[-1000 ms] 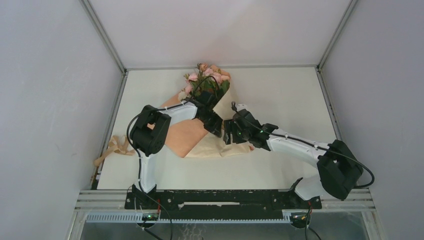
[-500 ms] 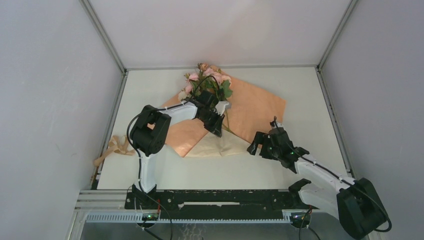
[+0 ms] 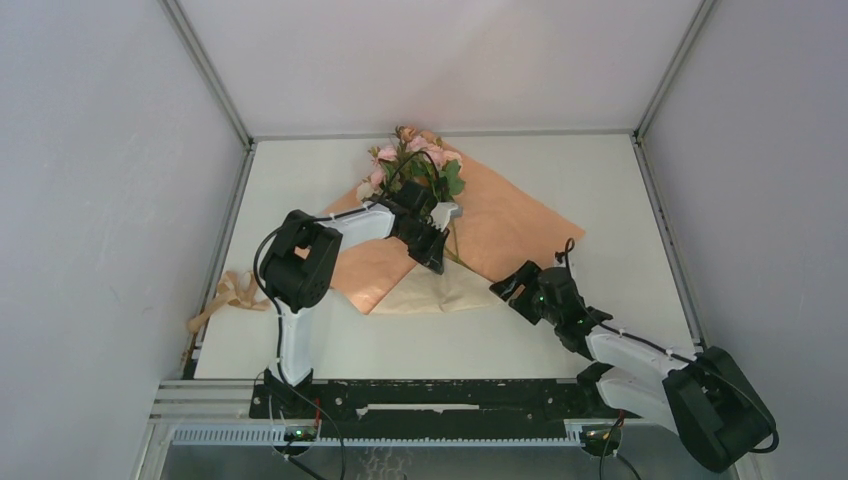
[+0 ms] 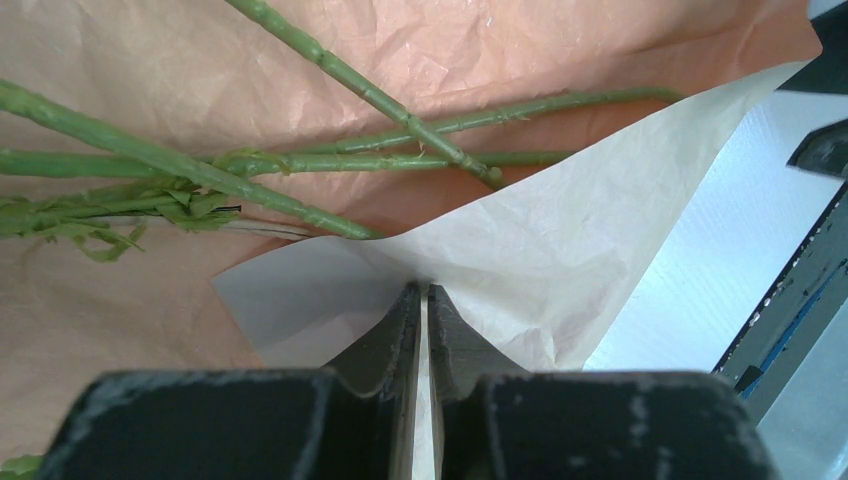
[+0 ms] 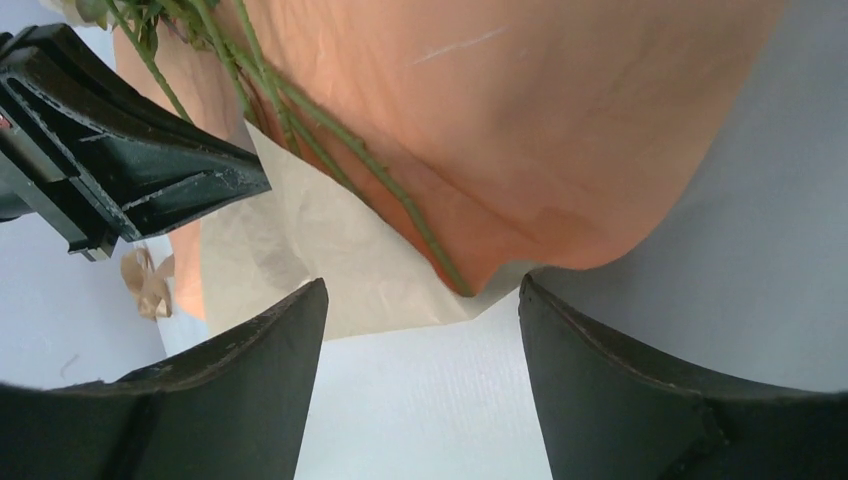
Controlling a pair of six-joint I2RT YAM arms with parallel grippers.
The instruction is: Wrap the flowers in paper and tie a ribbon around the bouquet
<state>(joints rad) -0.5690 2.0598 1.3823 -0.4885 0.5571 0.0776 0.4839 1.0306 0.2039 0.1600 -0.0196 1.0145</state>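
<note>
Right now the left end effector [image 4: 421, 297] is clamped on the pale folded edge of the crinkled tan kraft paper [image 3: 510, 215], pink rose-like flowers [image 3: 410, 158] lying on it; the right end effector [image 5: 422, 292] gapes apart just beside.

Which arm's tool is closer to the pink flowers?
Left. The left tool pinches the paper beside the stems of the flowers; the right tool hangs open past the paper's near edge.

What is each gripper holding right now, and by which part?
Left gripper pinches the paper at the edge of its folded-over pale flap, near the stems. Right gripper is open, holding nothing.
</note>
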